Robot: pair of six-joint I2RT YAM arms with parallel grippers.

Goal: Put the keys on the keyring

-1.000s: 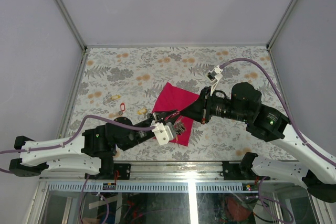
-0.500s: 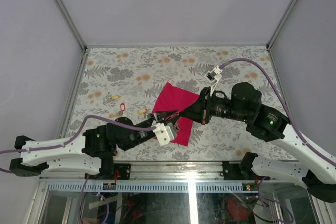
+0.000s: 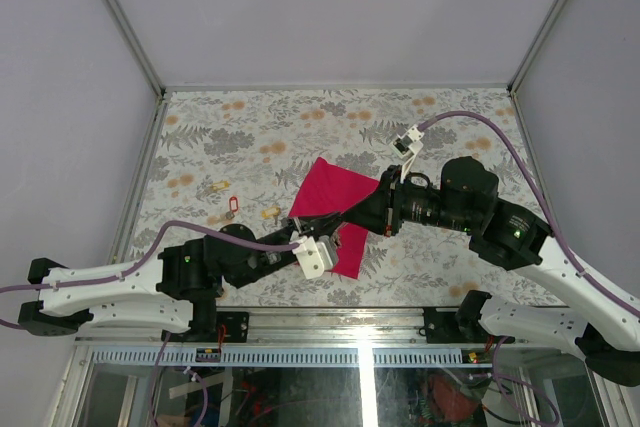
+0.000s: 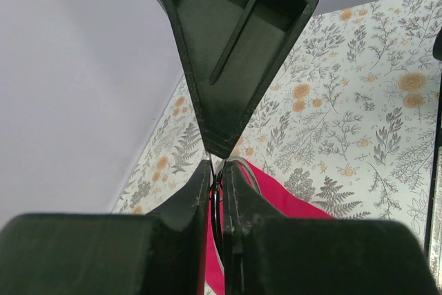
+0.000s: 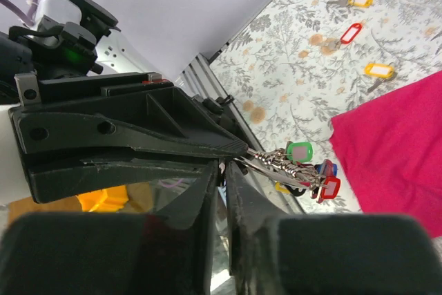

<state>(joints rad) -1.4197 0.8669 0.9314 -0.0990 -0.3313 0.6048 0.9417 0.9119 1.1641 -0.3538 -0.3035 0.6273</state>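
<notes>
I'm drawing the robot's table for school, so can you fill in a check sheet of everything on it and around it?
Surface: flowery table cover, lying flat.
Job's things: keyring with coloured tags, held up between the tools; loose keys with red and yellow tags lie on the cover, left of the cloth.
Clutter: magenta cloth, spread under the tools.
Tools: left tool shut on the keyring; right tool shut, tips at the ring, grip unclear.
Cables: purple cable arcs above the right arm; another runs along the left arm.
Surroundings: pale walls; metal frame, with a rail along the front edge.
</notes>
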